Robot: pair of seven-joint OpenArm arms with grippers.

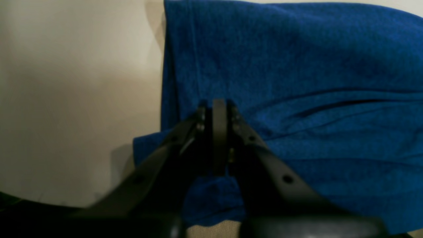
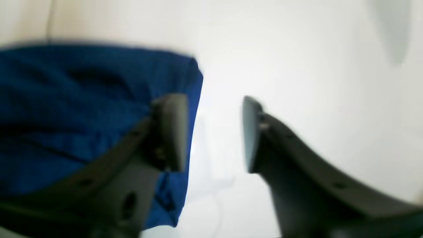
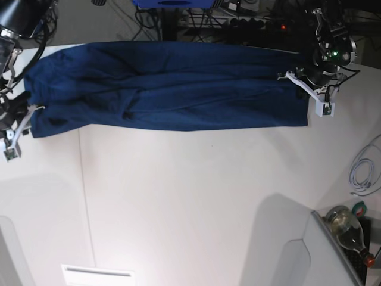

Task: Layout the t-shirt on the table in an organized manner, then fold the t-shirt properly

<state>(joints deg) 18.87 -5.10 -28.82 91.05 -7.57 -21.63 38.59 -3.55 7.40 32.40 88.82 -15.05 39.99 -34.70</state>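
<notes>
left end effector [image 1: 219, 109]: jaws pressed together, pinching a fold of the t-shirt [image 1: 297, 82]; arm reaches low over the cloth's end
right end effector [image 2: 214, 132]: jaws parted, nothing between them; one fingertip [image 2: 172, 129] over the cloth's edge

T-shirt [image 3: 172, 86] stretched across table [image 3: 196, 196]

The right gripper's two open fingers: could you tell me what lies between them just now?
Only bare white table shows between the right gripper fingers in the right wrist view; the t-shirt edge sits just outside one finger.
</notes>
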